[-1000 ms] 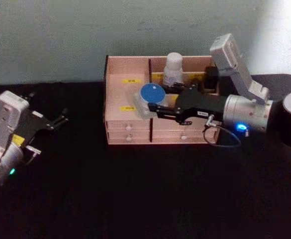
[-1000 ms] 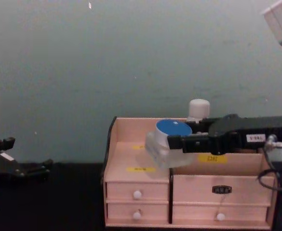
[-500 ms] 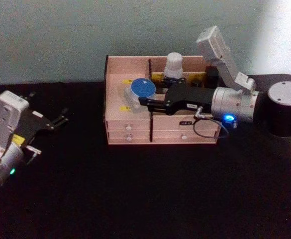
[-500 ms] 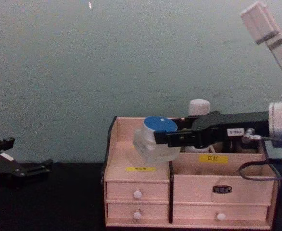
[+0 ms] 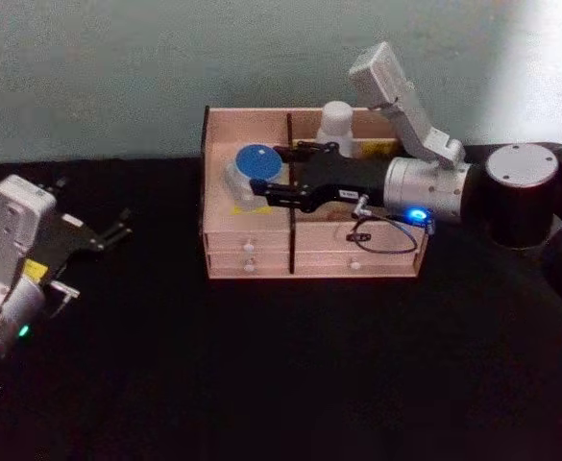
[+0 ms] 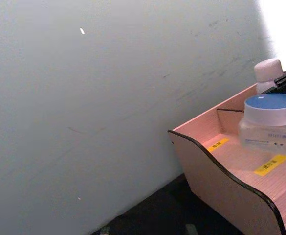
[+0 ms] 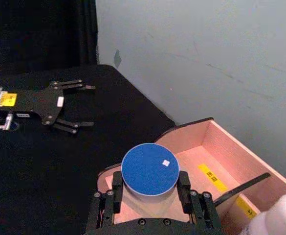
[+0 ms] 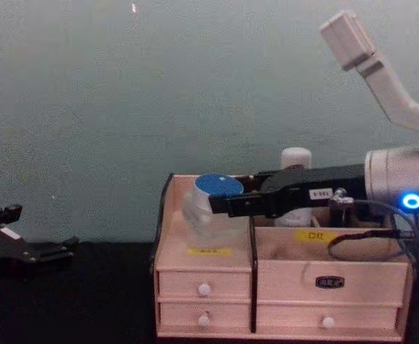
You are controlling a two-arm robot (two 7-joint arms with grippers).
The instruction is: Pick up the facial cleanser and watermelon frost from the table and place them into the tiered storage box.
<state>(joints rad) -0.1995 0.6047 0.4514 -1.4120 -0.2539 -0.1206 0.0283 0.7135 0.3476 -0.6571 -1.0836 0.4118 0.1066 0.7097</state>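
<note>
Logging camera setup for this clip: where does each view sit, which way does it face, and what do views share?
Head: high, looking down at the box; both arms show, right claw shut on the jar.
Chest: low, facing the box front; right arm, left claw.
Left wrist: faces the wall and the box's left end; none of its own arm shows.
Right wrist: over its claw, down on the jar.
All four share the jar and the box.

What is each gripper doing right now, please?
Left gripper: open, holding nothing, parked over the table left of the tiered storage box.
Right gripper: shut on the blue-lidded jar above the box's left compartment.
</note>
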